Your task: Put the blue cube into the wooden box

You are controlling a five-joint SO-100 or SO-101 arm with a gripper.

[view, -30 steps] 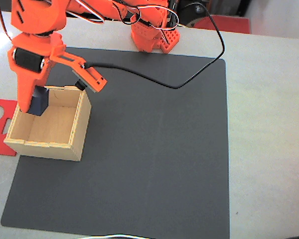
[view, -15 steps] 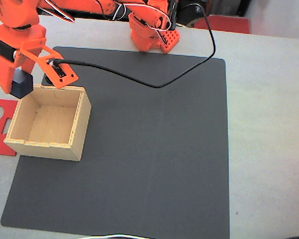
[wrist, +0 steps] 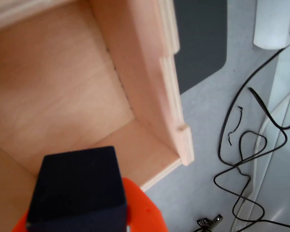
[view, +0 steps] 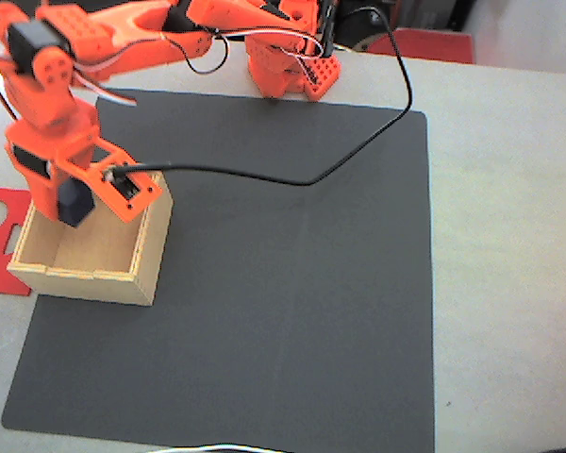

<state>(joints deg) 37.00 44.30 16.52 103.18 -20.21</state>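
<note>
In the fixed view you see the orange two-finger gripper closed on the small dark navy-blue cube, holding it over the open top of the pale plywood square box, near the box's far wall; the box stands at the left edge of the dark grey mat; in the wrist view the cube sits against an orange finger, above the box floor.

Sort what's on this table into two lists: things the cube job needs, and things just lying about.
Needed for the job:
blue cube, held in the gripper
wooden box, open, beneath it

Lying about:
black mat
red cut-out sheet, left of the box
black cable
loose wires beside the mat
</note>
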